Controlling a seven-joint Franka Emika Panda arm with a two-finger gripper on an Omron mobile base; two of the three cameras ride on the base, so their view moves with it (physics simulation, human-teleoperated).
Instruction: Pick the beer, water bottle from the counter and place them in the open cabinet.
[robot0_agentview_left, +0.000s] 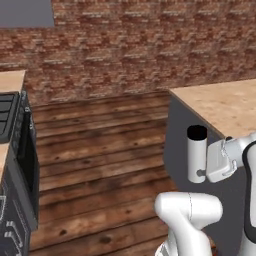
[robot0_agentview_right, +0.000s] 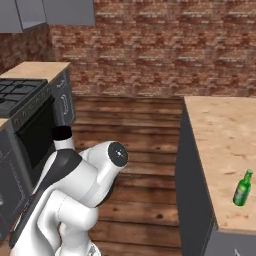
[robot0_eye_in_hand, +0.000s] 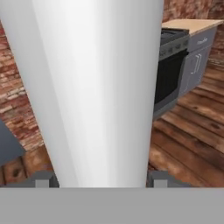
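Observation:
The water bottle (robot0_agentview_left: 197, 150), a silver-grey cylinder with a black cap, hangs upright in the air beside the counter's (robot0_agentview_left: 225, 102) grey side. My gripper (robot0_agentview_left: 201, 172) is shut on its lower part from the right. In the hand view the water bottle (robot0_eye_in_hand: 96, 87) stands between my fingertips (robot0_eye_in_hand: 41, 179). From the right base view its black cap (robot0_agentview_right: 62, 132) pokes out behind my arm. The beer (robot0_agentview_right: 243, 188), a small green bottle, stands upright near the counter's (robot0_agentview_right: 220, 130) front edge. I cannot tell whether the grey wall cabinets (robot0_agentview_right: 30, 12) include the open cabinet.
A black stove with an oven (robot0_agentview_right: 22, 95) stands on the left, with a counter section (robot0_agentview_right: 37, 70) behind it. The oven (robot0_eye_in_hand: 168, 70) shows again in the hand view. Wooden floor (robot0_agentview_left: 100, 145) runs between the stove and the counter, up to a brick wall (robot0_agentview_left: 150, 45).

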